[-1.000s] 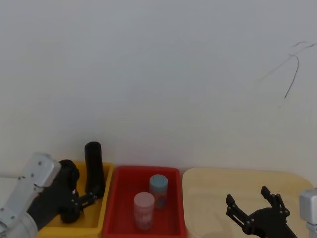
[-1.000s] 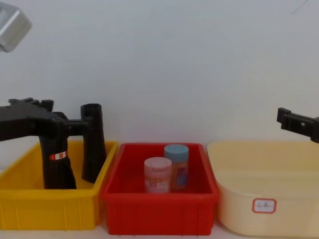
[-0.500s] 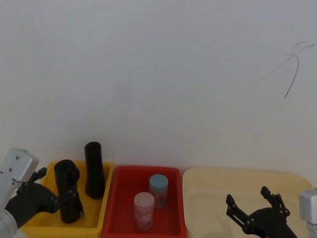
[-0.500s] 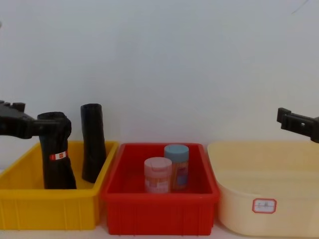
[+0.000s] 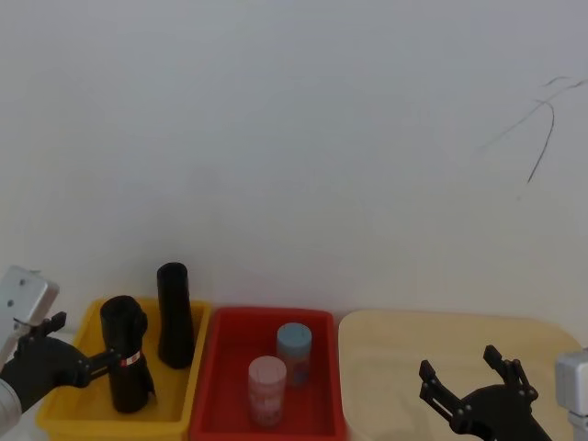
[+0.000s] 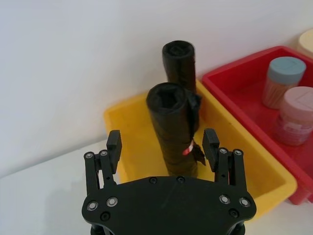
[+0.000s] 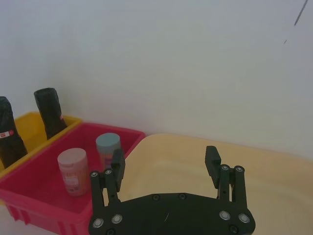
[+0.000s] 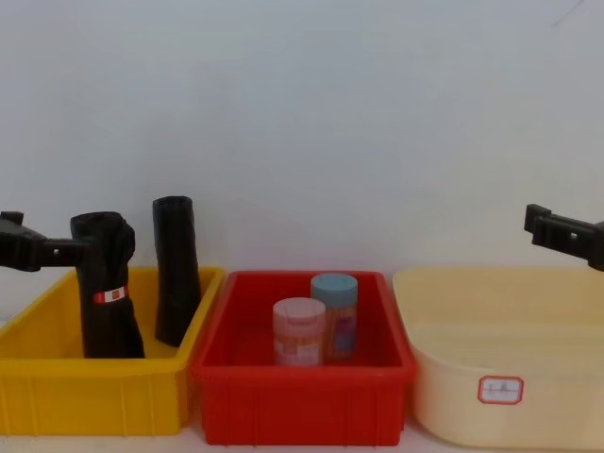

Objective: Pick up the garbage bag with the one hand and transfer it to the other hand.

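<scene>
Plain white wall is backing the desk, which is carrying a yellow bin, a red bin and a cream tub.

- We are noting the garbage bag standing upright in the yellow bin, its label band low on the body. The plain black roll is standing just beside it, toward the red bin.
- The left end effector is hovering level with the bag's upper part, fingers spread wide and gripping nothing. We cannot tell whether a fingertip is touching the film.
- The right end effector is waiting over the cream tub, equally wide open and empty.

Handling, as we are judging it:
- The roll is looking light, soft under pressure and slick, with a loose flap down one side.
- We are favouring a firm squeeze across the body above the label, avoiding the flap.
- That grasp is leaving the lower length free for the receiving end effector.
- A grip too near the top is risking a slip.
</scene>
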